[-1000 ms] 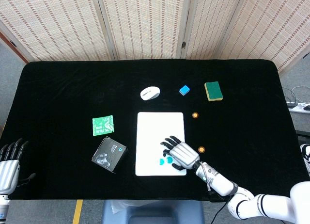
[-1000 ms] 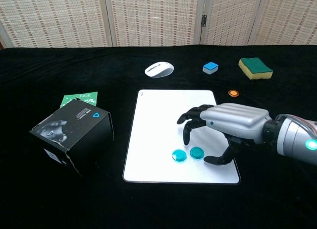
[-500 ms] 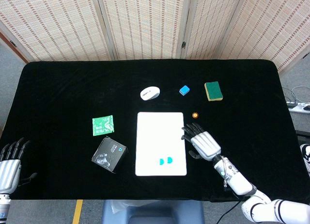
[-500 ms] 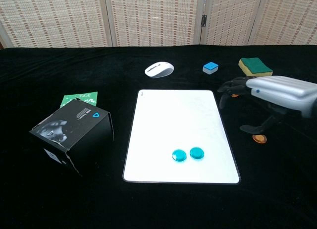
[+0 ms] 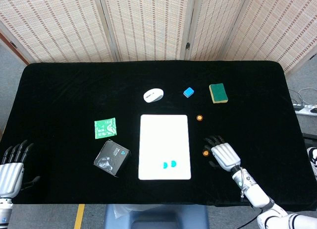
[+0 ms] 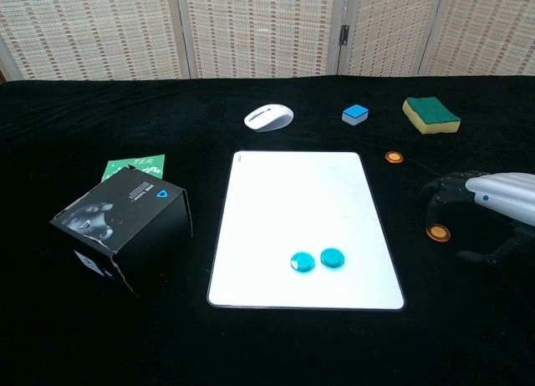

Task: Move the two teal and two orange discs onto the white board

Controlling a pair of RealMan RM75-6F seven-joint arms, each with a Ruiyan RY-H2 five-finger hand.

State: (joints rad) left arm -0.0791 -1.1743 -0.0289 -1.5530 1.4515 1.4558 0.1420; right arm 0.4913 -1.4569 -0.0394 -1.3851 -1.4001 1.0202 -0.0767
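Landmark for all entries: the white board [image 5: 164, 146] [image 6: 303, 228], flat on the black table [image 5: 59, 90] [image 6: 167, 327].

Item 1. Two teal discs [image 5: 169, 164] [image 6: 318, 259]: we find both on the board, side by side near its front edge, just apart from each other.

Item 2. Near orange disc [image 5: 205, 153] [image 6: 437, 233]: on the cloth, off the board's right edge, level with its lower half.

Item 3. Far orange disc [image 5: 199, 118] [image 6: 394, 158]: on the cloth, off the board's right rear corner.

Item 4. Right hand [image 5: 222, 154] [image 6: 489, 210]: we see it right of the board, fingers spread and curved, holding nothing, just beside the near orange disc. The head view shows the whole hand with its forearm; the chest view cuts it at the frame edge, showing dark fingertips and part of the silver back only. We cannot tell whether a fingertip touches the disc.

Item 5. Left hand [image 5: 11, 164]: only the head view shows it, far left of the board at the table's front corner, fingers straight and apart, empty; its lower part is cut off by the frame.

Item 6. Other goods: white computer mouse [image 5: 153, 95] [image 6: 268, 117] behind the board; blue block [image 5: 188, 92] [image 6: 355, 114] and green-and-yellow sponge [image 5: 218, 92] [image 6: 430, 115] behind and to its right; green packet [image 5: 105, 128] [image 6: 135, 165] and black box [image 5: 111, 158] [image 6: 121, 226] to its left. In the chest view the box hides the packet's front part. The print on box and packet is too small to read.
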